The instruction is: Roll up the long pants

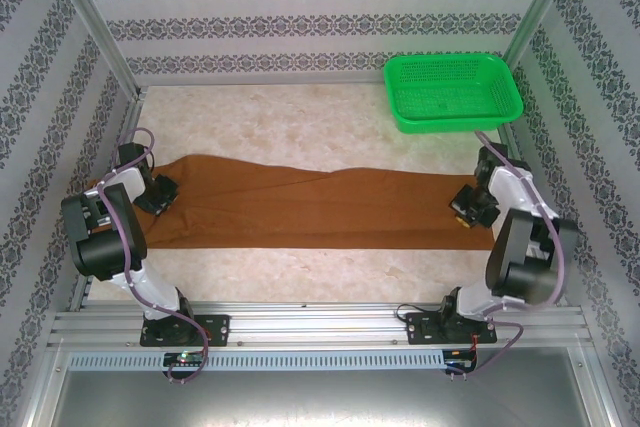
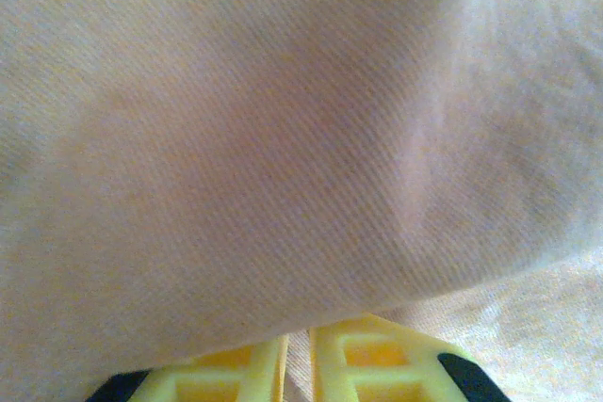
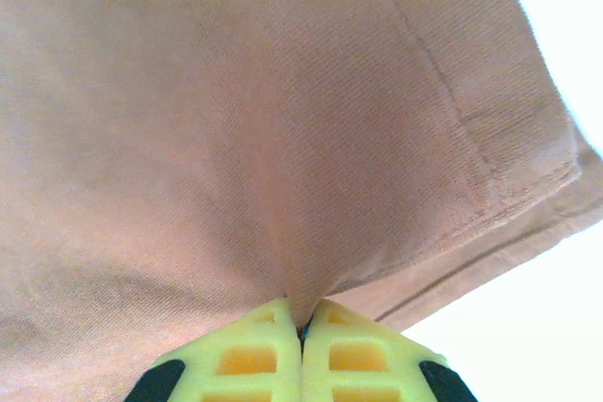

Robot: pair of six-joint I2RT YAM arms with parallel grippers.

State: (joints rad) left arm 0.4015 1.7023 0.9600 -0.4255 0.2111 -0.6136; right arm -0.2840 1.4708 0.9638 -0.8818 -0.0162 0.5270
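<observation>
You find the rust-brown plain cloth long pants laid flat in a band across the middle of the pale marbled counter. One arm sits at each end, probably to keep the fabric taut for rolling. The right pincer is fully closed on a pucker of cloth beside the stitched hem corner. The left pincer shows a narrow slit between its yellow fingers; you cannot tell whether cloth is caught in it. The green plastic mesh basket stands at the upper right, apart from the pants. In the overhead view the wrists cover both contact points
</observation>
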